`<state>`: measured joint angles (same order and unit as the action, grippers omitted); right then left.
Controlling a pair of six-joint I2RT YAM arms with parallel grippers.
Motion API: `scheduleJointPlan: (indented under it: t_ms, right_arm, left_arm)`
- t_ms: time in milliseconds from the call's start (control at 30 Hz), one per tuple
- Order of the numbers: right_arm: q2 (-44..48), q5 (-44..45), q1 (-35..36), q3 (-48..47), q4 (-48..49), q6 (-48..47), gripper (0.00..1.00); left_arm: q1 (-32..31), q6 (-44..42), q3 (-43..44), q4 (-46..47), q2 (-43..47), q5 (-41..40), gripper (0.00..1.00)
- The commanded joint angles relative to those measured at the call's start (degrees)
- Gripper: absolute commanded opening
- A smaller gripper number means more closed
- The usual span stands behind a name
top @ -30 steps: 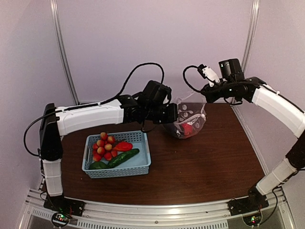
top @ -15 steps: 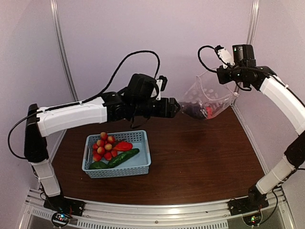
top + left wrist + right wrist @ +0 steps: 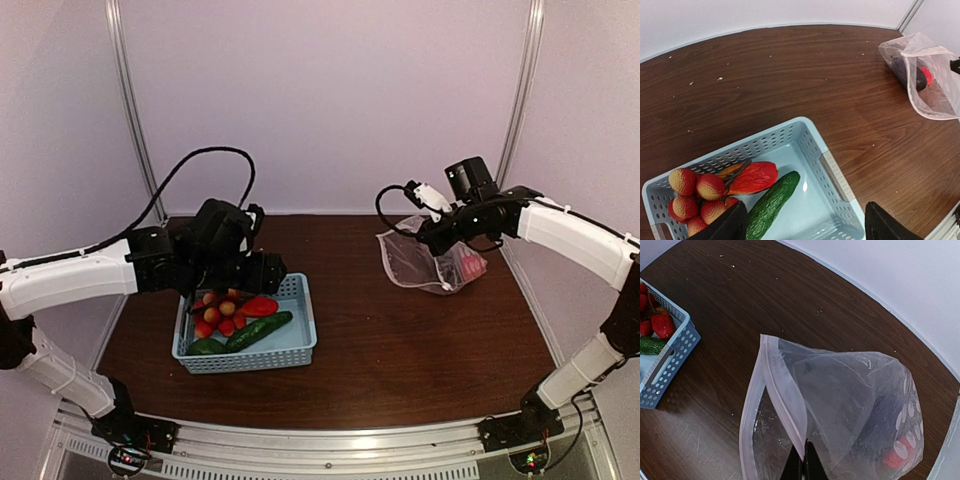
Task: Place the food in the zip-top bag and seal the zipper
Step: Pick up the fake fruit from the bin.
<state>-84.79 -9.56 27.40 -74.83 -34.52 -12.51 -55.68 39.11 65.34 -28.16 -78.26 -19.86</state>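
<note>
The right gripper point(image 3: 802, 464) is pinching the zip-top bag point(image 3: 850, 385) by its mouth edge, far right on the table point(image 3: 400, 330), with probably an eggplant point(image 3: 902, 71) inside. The left gripper point(image 3: 805, 227) is hovering spread over the basket point(image 3: 836, 176). Loading is in hand, and next it needs lowering onto the lychees and closing.

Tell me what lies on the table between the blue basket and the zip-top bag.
Nothing: only bare brown table separates the basket and the zip-top bag, clearest in the top external view; the left wrist view agrees.
</note>
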Motion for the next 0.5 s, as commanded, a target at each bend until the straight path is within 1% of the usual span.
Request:
scheduleJointPlan:
  t_ms: [0,167,300,467]
  right_arm:
    - [1.7,-3.5,-0.3,-1.1,0.7,-0.3,0.0]
    - [2.5,-4.5,-0.3,0.1,1.4,-0.7,0.0]
    - [4.0,-6.1,-0.6,1.6,2.5,-1.7,0.0]
    - [6.9,-14.0,-3.5,3.9,3.8,-1.8,0.0]
  left_arm:
    - [0.8,4.8,-2.8,-5.5,1.2,-2.8,0.82]
    - [2.1,7.3,-5.5,-7.8,1.0,-2.4,0.86]
    - [3.7,7.2,-6.6,-9.7,1.5,-1.7,0.88]
    - [4.6,4.8,-6.7,-10.8,1.5,0.7,0.86]
